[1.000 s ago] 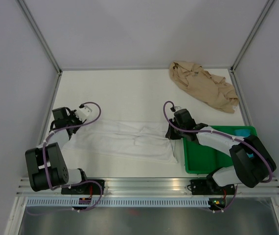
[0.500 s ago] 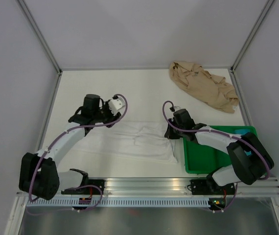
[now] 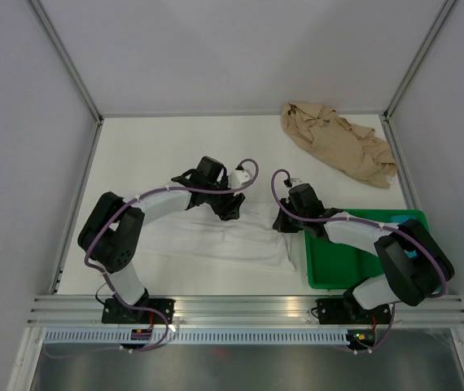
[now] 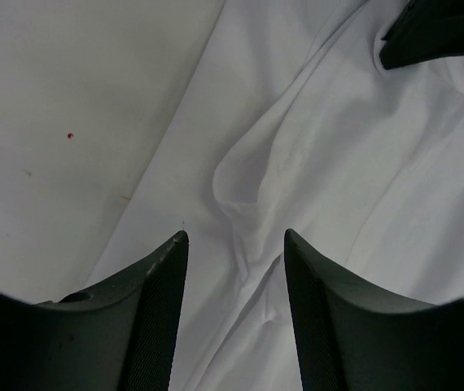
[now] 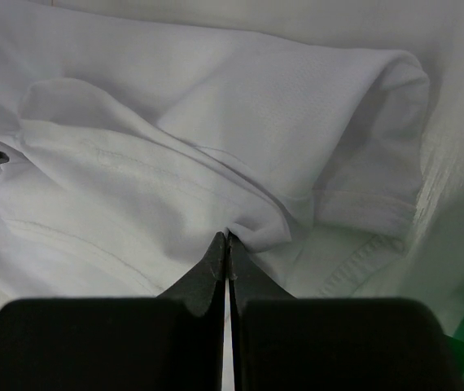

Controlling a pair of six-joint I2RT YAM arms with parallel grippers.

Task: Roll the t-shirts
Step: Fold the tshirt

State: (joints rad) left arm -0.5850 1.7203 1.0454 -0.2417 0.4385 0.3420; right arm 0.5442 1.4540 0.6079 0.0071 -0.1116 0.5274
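One white t-shirt [image 3: 207, 241], one tan t-shirt [image 3: 339, 151]

The black-and-white left arm stretched from the worktop's near-left corner toward its middle. The black two-finger left gripper [image 3: 228, 204] [image 4: 236, 238] pointed downward, jaws parted. The right arm bent leftward from the near-right corner, and the right gripper [image 3: 282, 221] [image 5: 229, 236] was closed tight, pinching a fold of the white cotton t-shirt [image 5: 175, 163].

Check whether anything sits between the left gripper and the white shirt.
Nothing visible does. The left gripper hangs open directly over the white shirt, with a raised fold of cloth below the gap between its fingers. The right gripper is shut on the shirt off to one side, clear of that path.
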